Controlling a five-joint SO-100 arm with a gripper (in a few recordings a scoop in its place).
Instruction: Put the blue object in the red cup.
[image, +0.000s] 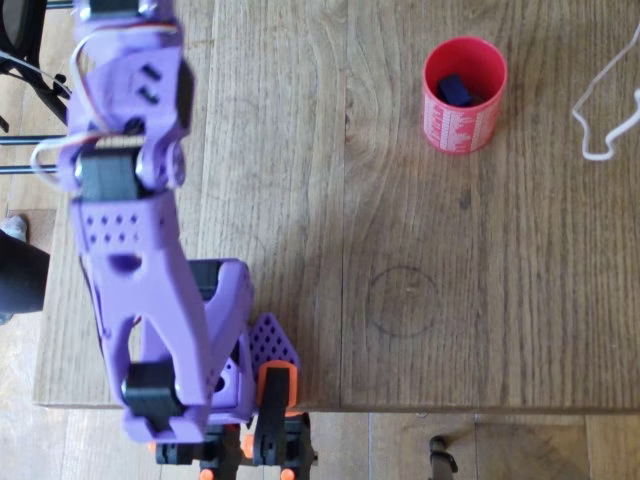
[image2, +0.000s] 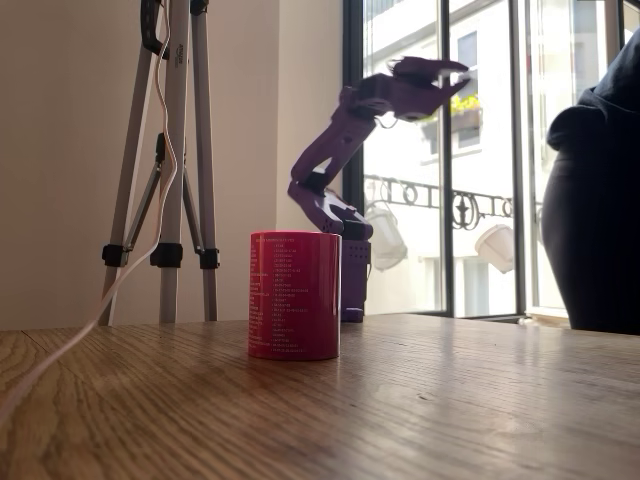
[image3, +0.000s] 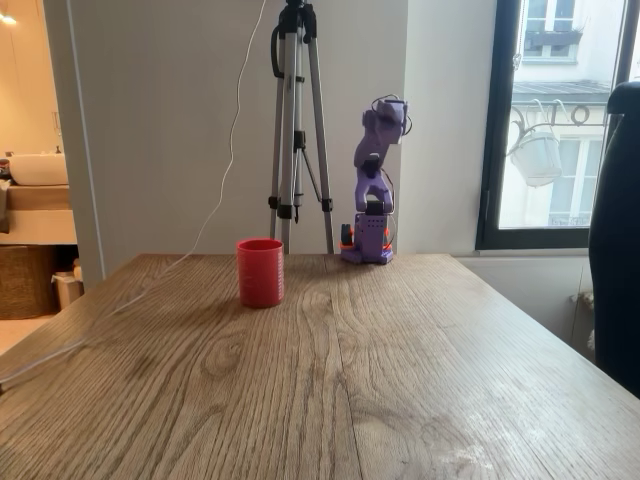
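- one blue object (image: 459, 89), dark, blocky, inside one red cup (image: 463, 95) with white print
- cup upright on tabletop (image: 400, 250)
- claw (image2: 440, 75) raised, state unclear

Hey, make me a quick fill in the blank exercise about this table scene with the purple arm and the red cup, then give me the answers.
1. The blue object lies inside the ____ cup.
2. The cup stands ____ on the wooden table.
3. The arm is coloured ____.
4. In the overhead view a ____ cable lies on the table right of the cup.

Missing words: red; upright; purple; white
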